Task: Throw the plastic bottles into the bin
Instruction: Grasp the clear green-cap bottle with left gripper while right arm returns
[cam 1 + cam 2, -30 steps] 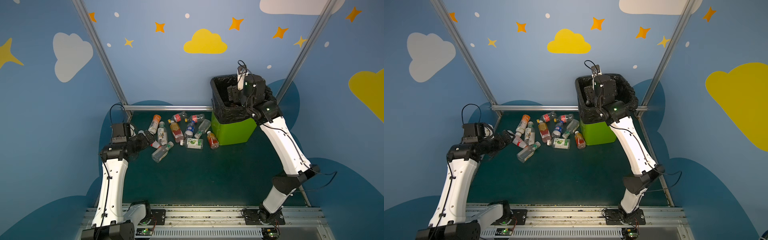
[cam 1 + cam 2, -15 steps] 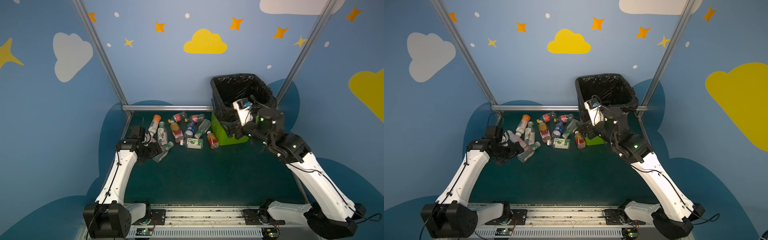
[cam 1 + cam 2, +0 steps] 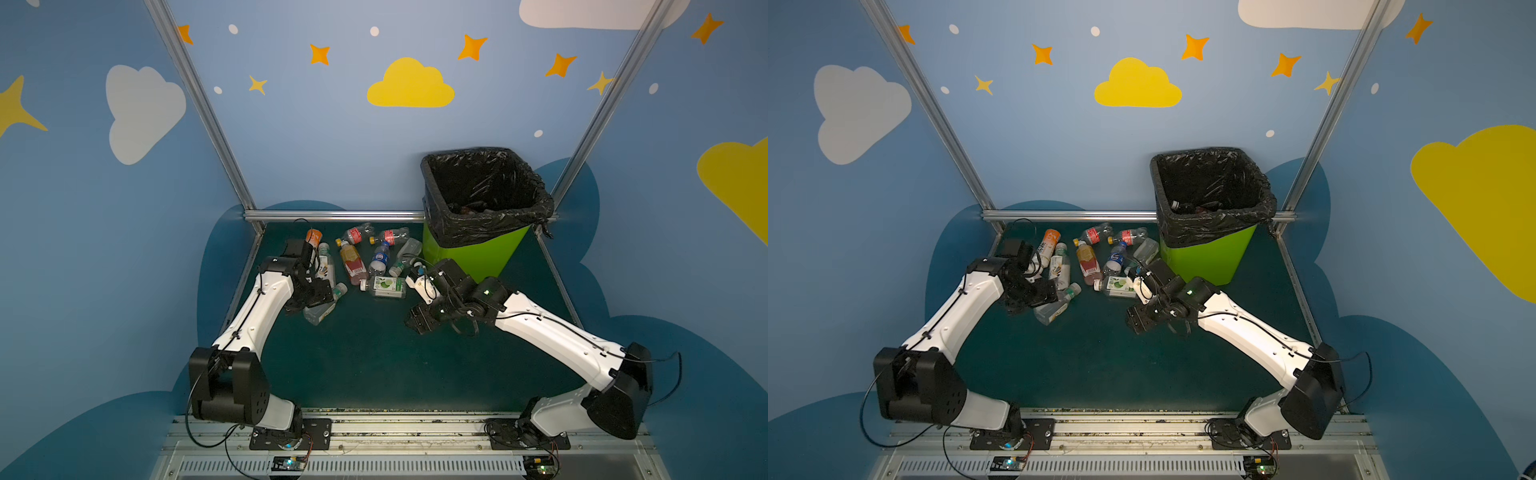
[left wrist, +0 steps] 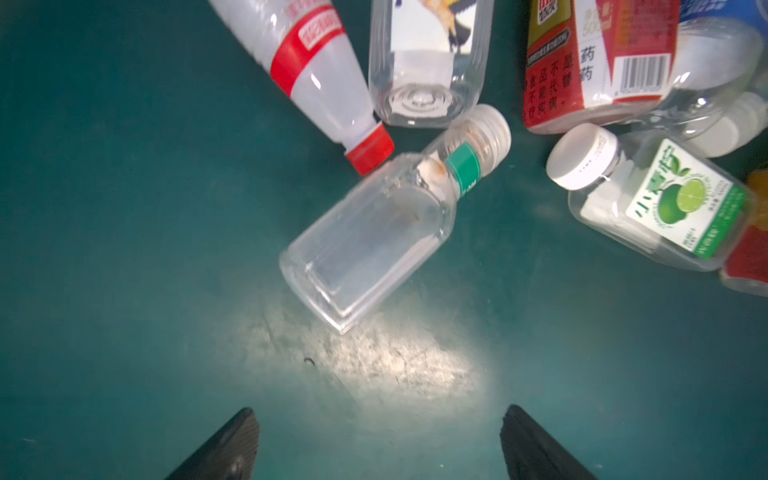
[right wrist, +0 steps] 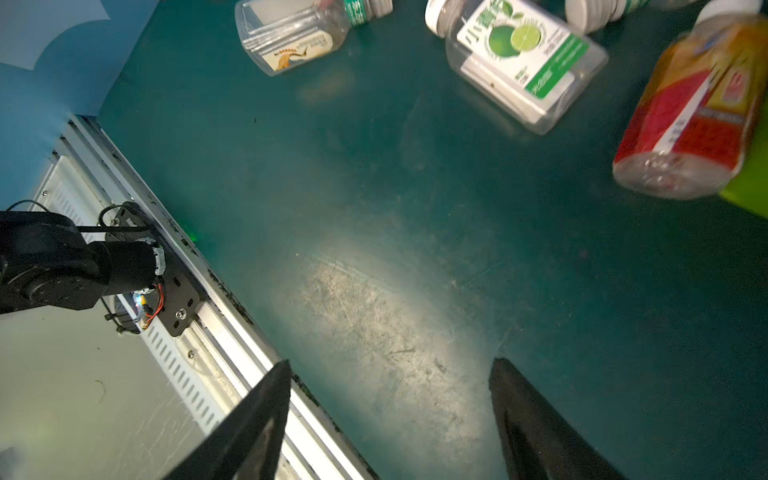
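The clear square-sided plastic bottle (image 4: 370, 232) is probably light and crushable; grip its flat midbody gently. The left end effector (image 4: 378, 415) and right end effector (image 5: 390, 365) stand open, empty.

Perhaps eleven plastic bottles (image 3: 353, 262) on the floor (image 3: 374, 353); one bin (image 3: 469, 257).

Top views are dim but sharp; the bag (image 3: 498, 232) glints at 1 o'clock. Wrist views show pale glare on the mat (image 4: 395, 365), and some bottles (image 5: 698, 104) blur slightly.
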`<state>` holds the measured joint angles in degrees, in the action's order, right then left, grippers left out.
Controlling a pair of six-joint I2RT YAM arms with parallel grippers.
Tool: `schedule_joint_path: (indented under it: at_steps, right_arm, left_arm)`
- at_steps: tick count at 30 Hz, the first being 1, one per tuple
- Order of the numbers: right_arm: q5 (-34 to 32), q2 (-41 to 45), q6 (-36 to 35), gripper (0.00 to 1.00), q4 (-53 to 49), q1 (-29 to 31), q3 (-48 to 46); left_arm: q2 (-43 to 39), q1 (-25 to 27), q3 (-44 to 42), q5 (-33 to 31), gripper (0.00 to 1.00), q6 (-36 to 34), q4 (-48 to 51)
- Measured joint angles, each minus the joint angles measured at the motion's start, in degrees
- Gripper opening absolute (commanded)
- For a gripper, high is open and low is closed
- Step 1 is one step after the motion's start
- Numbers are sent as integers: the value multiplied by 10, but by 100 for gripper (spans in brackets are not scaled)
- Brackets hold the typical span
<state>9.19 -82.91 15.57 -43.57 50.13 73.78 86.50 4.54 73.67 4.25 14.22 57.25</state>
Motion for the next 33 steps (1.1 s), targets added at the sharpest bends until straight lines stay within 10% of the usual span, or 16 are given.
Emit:
schedule_joint_path:
  at_steps: [33]
  right_arm:
    - [-39, 30, 53, 78, -26, 3, -29]
  left_arm:
    - [254, 17, 120, -61, 97, -134, 19]
